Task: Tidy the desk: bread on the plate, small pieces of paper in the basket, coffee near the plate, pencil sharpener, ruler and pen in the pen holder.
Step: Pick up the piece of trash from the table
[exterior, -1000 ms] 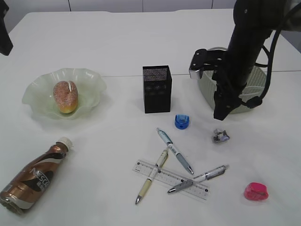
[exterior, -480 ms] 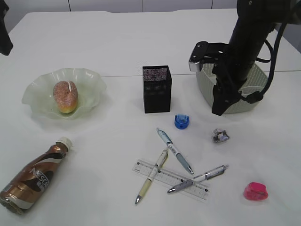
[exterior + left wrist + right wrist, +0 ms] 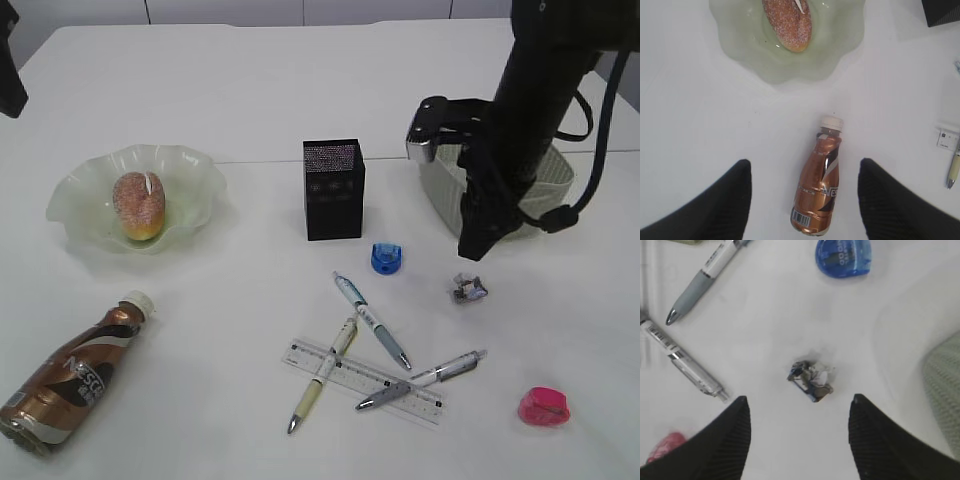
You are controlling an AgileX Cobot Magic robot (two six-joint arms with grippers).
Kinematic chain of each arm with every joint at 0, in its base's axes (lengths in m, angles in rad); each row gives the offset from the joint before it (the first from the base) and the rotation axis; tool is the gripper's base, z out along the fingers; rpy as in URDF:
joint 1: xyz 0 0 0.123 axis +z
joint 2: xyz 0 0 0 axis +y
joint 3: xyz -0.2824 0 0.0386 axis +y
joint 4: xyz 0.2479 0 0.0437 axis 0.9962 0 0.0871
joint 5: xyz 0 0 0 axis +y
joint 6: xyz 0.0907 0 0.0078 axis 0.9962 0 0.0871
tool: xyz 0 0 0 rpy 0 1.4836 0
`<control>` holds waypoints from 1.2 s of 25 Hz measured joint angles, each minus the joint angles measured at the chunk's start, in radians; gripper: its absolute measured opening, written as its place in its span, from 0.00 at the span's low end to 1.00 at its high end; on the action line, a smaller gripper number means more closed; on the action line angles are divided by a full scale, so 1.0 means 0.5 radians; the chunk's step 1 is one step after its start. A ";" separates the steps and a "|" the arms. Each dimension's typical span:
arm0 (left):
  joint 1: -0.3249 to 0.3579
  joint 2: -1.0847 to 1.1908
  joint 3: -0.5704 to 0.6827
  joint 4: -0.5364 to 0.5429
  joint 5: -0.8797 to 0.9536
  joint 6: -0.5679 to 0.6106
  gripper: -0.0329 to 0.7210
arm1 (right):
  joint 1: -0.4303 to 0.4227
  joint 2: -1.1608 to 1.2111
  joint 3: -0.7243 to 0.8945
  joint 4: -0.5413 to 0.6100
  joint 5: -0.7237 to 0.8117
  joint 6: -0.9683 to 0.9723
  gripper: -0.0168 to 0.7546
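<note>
The right gripper (image 3: 799,437) hung spread and empty, the crumpled paper scrap (image 3: 811,378) lying on the table just ahead of its fingertips.

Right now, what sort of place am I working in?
It looks like a staged desk on a white table, likely in a lab or office. Clues: a black pen holder, scattered pens and a ruler, and bread on a plate.
</note>
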 joint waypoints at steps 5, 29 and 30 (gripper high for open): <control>0.000 0.000 0.000 0.000 0.000 0.000 0.68 | 0.000 -0.057 0.186 -0.013 0.000 0.000 0.65; 0.000 0.000 0.000 -0.036 0.000 0.000 0.68 | 0.000 0.100 0.236 -0.030 -0.153 0.000 0.65; 0.000 0.000 0.000 -0.036 0.000 0.000 0.68 | 0.000 0.108 0.236 -0.030 -0.162 0.000 0.65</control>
